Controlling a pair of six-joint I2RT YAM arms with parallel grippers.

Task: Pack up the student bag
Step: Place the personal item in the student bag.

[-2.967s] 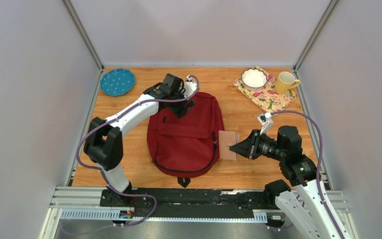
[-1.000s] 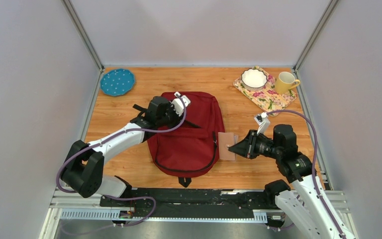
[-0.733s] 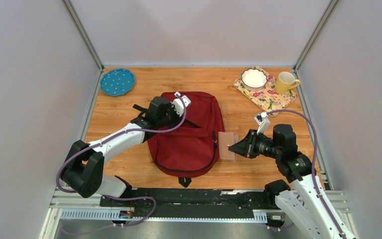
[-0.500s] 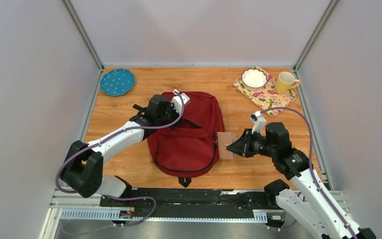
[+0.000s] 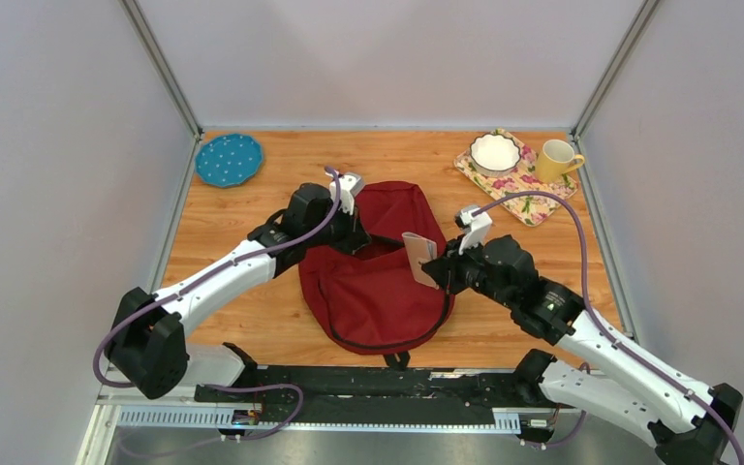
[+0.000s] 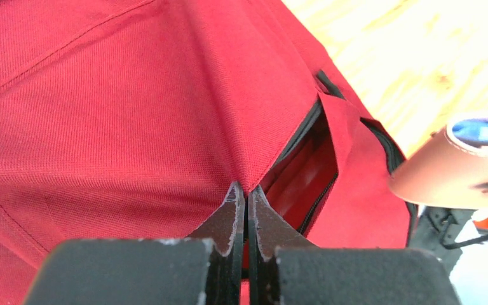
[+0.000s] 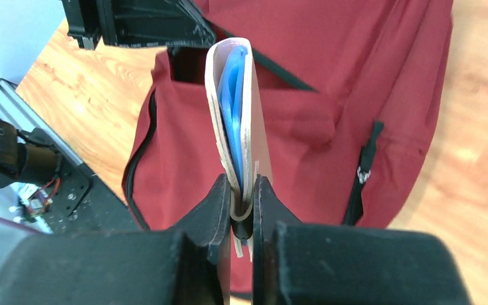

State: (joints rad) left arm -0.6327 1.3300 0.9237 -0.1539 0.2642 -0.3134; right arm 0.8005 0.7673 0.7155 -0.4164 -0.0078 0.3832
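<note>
Student bag (image 5: 380,291) is observed at the centre of the wooden table (image 5: 213,213), rounded top toward the far edge. Left gripper (image 6: 246,197) is pressed together on the fabric edge of the bag's main opening, which is held raised and gaping. Right gripper (image 7: 241,203) is pinched on 1 tan booklet (image 7: 236,108) with blue inner sheets. The booklet is held on edge over the bag, its far end near the opening.

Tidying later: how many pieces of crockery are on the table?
3: blue plate at the far left corner, white bowl on the floral mat far right, yellow mug just right of the bowl. The bag could hide more.
</note>
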